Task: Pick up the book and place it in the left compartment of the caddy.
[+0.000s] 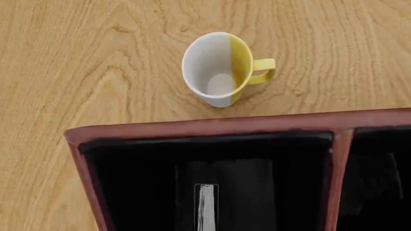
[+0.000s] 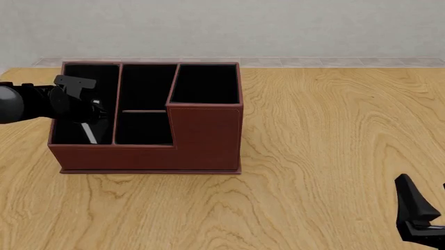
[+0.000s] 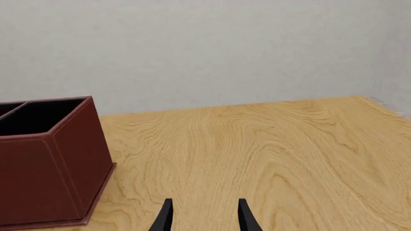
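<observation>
The reddish-brown caddy (image 2: 205, 138) stands left of the table's middle; its rim (image 1: 205, 127) and a wall (image 3: 57, 168) show in the wrist views. My left gripper (image 2: 89, 117) reaches down into the left compartment (image 2: 83, 83), shut on the book (image 2: 89, 133). Only the book's white page edge (image 1: 206, 207) stands out against the black lining (image 1: 128, 183); the fingers blend into it. The book hangs slightly tilted inside the compartment. My right gripper (image 2: 417, 219) is open and empty (image 3: 205, 216), low at the near right.
A white and yellow mug (image 1: 218, 67) stands on the table just outside the caddy's long back wall; the caddy hides it in the front view. Bare wooden table (image 2: 334, 130) lies right of the caddy.
</observation>
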{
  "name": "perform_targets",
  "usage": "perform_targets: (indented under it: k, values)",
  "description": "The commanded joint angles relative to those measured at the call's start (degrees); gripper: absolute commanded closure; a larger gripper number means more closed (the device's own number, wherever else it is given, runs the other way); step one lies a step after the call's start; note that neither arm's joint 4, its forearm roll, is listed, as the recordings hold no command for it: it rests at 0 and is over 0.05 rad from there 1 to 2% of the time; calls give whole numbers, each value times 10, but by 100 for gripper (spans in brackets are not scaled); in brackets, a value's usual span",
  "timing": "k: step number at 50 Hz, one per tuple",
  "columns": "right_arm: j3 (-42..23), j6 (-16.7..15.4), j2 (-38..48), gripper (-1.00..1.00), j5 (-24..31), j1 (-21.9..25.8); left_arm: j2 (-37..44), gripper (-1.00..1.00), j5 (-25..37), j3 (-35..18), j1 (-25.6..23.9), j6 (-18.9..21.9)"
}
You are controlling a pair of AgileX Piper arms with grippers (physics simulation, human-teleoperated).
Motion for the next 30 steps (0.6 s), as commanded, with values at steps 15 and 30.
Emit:
perform_targets:
  k: [15, 30]
  values:
    - [-1, 1, -5, -100, 5, 0, -4, -100, 6, -5, -8, 3]
    - [-1, 1, -3, -100, 2, 0, -1, -100, 13, -10, -8, 0]
